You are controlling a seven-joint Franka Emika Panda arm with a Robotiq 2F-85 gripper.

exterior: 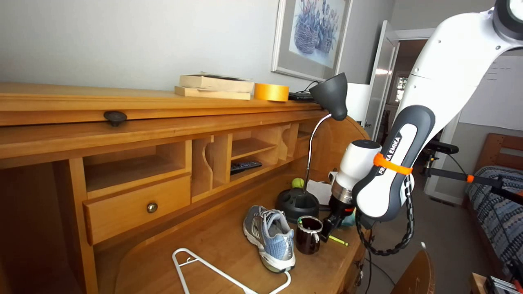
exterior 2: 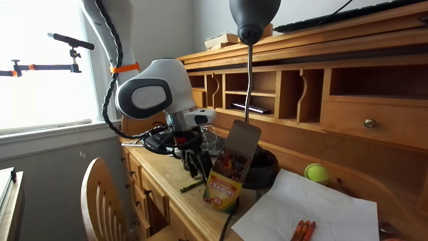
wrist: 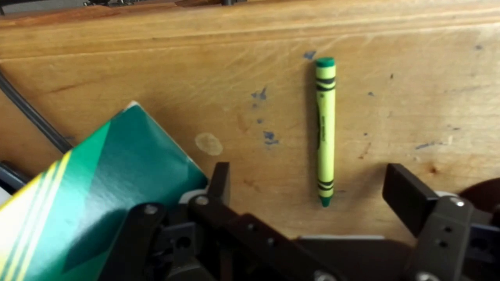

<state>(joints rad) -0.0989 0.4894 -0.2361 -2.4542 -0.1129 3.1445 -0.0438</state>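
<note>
On the wooden rolltop desk (exterior: 208, 234), crayons (exterior 2: 231, 164) are held in an open box (exterior 2: 221, 191) marked "CRAYONS 48"; nearby, a green crayon (wrist: 327, 128) is seen below the gripper (wrist: 308, 186), its jaws spread apart.

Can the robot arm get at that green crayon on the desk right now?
Probably yes: the gripper is open, and the green crayon lies uncovered between its jaws in the wrist view. The crayon box and mug sit close on either side.
</note>
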